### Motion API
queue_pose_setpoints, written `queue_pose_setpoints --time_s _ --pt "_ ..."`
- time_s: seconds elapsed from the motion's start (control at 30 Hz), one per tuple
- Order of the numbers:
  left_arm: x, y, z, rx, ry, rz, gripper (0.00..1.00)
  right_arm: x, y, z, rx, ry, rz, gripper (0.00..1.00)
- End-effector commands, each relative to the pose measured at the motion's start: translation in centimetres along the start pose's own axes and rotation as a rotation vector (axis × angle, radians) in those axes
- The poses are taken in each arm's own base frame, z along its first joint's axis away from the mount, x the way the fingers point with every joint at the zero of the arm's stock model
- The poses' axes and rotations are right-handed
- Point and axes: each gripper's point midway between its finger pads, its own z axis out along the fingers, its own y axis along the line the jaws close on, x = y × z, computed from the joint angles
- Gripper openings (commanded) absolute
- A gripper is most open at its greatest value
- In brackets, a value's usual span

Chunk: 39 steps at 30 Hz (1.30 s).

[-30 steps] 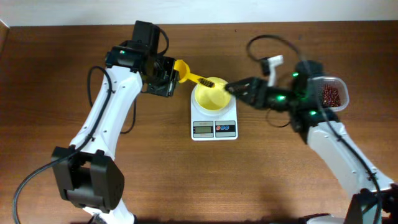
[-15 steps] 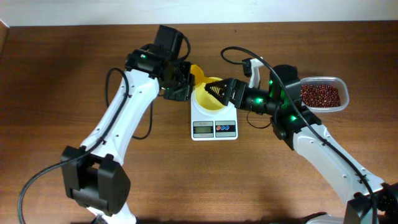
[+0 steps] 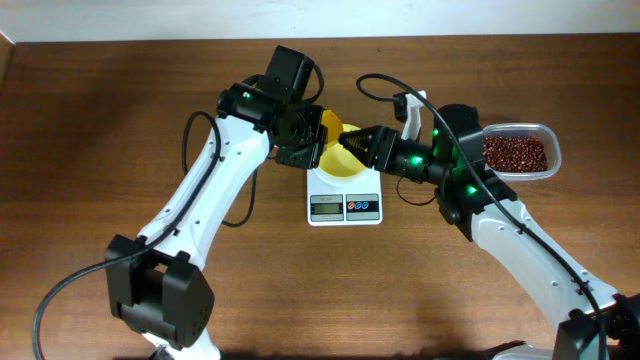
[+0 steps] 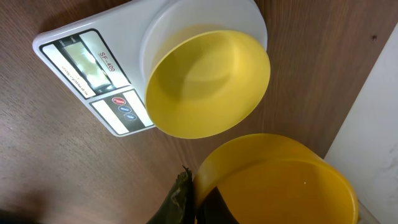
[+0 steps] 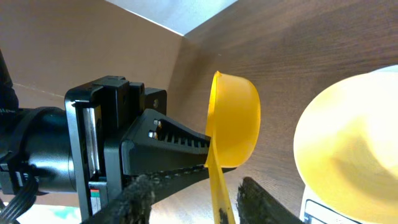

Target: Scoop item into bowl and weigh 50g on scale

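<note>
The beans (image 3: 517, 152) all lie in the clear tub (image 3: 552, 150), well off to the right of the scale (image 3: 345, 208). There are none in the bowl (image 4: 208, 84), which sits empty on top of the scale, and none in the yellow scoop (image 5: 235, 121) (its cup shows clean in the left wrist view). So the weighing has barely begun. I judge the step in hand to be a pass of the scoop from one arm to the other.

The scoop hangs over the scale, by the bowl's far rim. The left jaws are clamped shut on it at the cup end, coming in from the scale's left. From there its long axis runs toward the scale's right, so the free handle points straight into the right jaws. These stand on either side of it, half-closed, with a gap showing on at least one side — not yet gripping. The pass turns on that: the handle is already between the right jaws, lengthwise along their reach, and the right arm (image 3: 520, 235) is the one nearer the tub.

A second ago the left arm (image 3: 215, 190) held the scoop further out to the scale's left, and has since brought it in over the scale. The right arm, then already beside the scale with jaws wide, has moved in only a little — its jaws narrowed round the handle. Scale, bowl and tub lie where they did on the desk (image 3: 100, 120).
</note>
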Motion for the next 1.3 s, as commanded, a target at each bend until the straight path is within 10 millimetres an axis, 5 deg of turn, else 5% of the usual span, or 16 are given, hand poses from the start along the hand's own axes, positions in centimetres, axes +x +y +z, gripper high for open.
queue_pose_setpoints --time_s 0.0,0.63,0.77,0.8,0.83,0.87,0.9,1.27 --pt "0.4 -0.8 -1.6 0.046 -0.005 -0.002 0.0 -0.5 0.3 0.2 0.007 -0.02 -0.022 0.43" --pt "0.8 -0.7 -1.5 0.043 -0.002 0.006 0.0 -0.7 0.0 0.2 0.02 -0.034 -0.022 0.04" --pt "1.5 -0.5 -1.3 0.038 0.004 0.022 0.0 -0.7 0.0 0.2 0.02 -0.034 -0.022 0.04" --pt "1.6 -0.5 -1.3 0.037 0.005 0.024 0.04 -0.7 0.0 0.2 0.02 -0.034 -0.021 0.04" --pt "1.6 -0.5 -1.3 0.037 0.005 0.024 0.22 -0.7 0.0 0.2 0.02 -0.034 -0.022 0.04" --pt "1.6 -0.5 -1.3 0.038 0.005 0.024 0.55 -0.7 0.0 0.2 0.02 -0.034 -0.022 0.04" --pt "1.6 -0.5 -1.3 0.037 0.005 0.024 0.99 -0.7 0.0 0.2 0.02 -0.034 -0.021 0.04" --pt "1.8 -1.4 -2.2 0.071 0.095 0.082 0.99 -1.0 -0.7 0.1 0.059 -0.056 -0.01 0.04"
